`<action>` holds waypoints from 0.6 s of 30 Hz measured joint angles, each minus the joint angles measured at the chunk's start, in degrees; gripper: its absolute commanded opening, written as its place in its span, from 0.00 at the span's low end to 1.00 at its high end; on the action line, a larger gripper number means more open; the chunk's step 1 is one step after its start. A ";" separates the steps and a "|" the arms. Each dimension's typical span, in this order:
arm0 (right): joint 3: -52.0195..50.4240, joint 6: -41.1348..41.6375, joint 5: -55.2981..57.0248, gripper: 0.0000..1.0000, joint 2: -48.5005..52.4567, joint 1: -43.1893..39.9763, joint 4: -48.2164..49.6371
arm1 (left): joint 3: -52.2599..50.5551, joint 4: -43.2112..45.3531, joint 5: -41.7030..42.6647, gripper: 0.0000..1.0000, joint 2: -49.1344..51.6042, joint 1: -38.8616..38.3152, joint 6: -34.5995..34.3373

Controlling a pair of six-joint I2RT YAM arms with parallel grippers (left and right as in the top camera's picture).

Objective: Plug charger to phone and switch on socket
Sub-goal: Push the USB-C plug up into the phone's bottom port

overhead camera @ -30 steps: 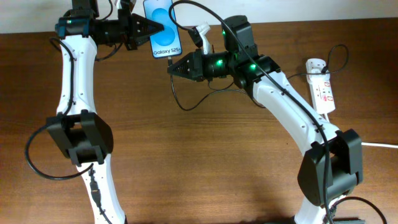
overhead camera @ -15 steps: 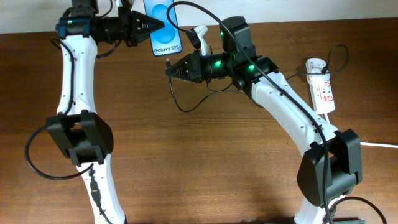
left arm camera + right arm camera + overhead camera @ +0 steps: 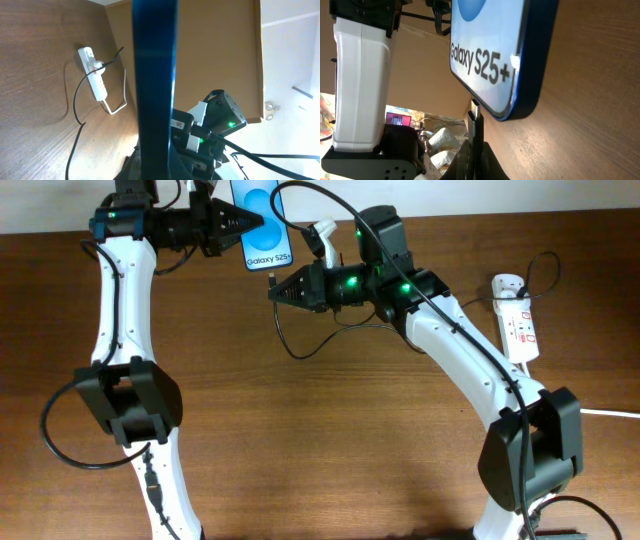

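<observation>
Here the left gripper (image 3: 252, 225) is closed on the phone (image 3: 262, 218), pinching its left side at the far edge of the table (image 3: 330, 440). The blue screen faces up and the "Galaxy S25+" end points toward the near side. In the left wrist view the phone (image 3: 154, 85) shows edge-on as a dark blue bar down the middle. The right gripper (image 3: 273, 291) sits just below the phone's foot, its fingers shut around the plug end of the charger (image 3: 288, 345), whose thin black cable loops over the wood beneath the arm. From the right wrist, the plug tip (image 3: 474, 117) stands up between the fingers and stops just short of the bottom edge of the phone (image 3: 505, 55); it is not yet in the port. The socket (image 3: 517, 320) lies well apart at the right side of the table, with a plug in it and a white cord (image 3: 610, 412) running off to the right; its switch position is too small to read.
</observation>
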 measured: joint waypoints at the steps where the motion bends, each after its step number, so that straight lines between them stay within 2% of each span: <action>1: 0.00 0.02 0.00 0.04 0.00 0.00 0.04 | 0.00 0.00 0.00 0.00 0.00 0.00 0.00; 18: 0.00 0.28 0.90 0.04 0.04 0.00 0.96 | 0.00 -0.02 0.00 0.00 0.00 0.00 0.00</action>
